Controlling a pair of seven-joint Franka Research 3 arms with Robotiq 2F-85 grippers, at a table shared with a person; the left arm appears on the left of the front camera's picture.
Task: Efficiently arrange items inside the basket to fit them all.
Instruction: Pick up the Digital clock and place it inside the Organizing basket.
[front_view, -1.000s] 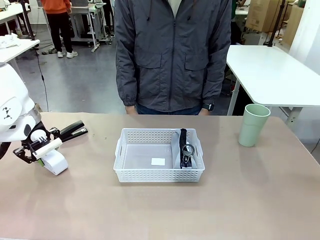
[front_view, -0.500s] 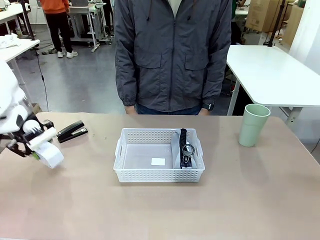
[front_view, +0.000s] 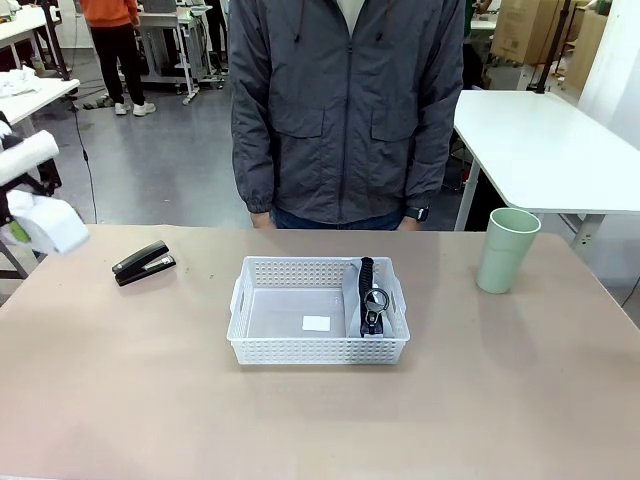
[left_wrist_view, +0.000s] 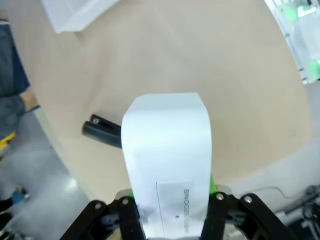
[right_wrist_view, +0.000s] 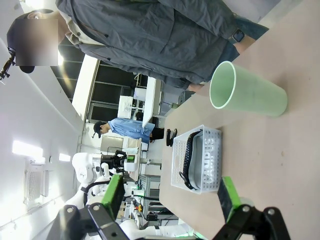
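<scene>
At far left, above the tan table (front_view: 320, 420), the left gripper (left_wrist_view: 172, 214) clamps the white rectangular box (front_view: 48, 226). A black stapler (front_view: 144, 263) lies left of the white lattice plastic basket (front_view: 300, 350), where the grey "CAMPUS" zip pouch (front_view: 354, 305) stands at the right end. The pale green cup (front_view: 507, 250) stands far right, and the right gripper (right_wrist_view: 170, 197) gapes wide.

The basket (front_view: 318, 352) is white, its sides a lattice of small holes. Inside it, the pouch (front_view: 354, 305) is grey with black trim, lettered "CAMPUS". The stapler (front_view: 144, 263) is black with a thin pale strip along its side. The cup (front_view: 506, 250) is pale green. The box (left_wrist_view: 167, 145) is plain white, its label printed in grey. The table (front_view: 300, 420) is matt beige. The person's jacket (front_view: 345, 110) is dark grey. The left gripper (left_wrist_view: 170, 207) and right gripper (right_wrist_view: 170, 196) are black with green pads (right_wrist_view: 114, 192).
</scene>
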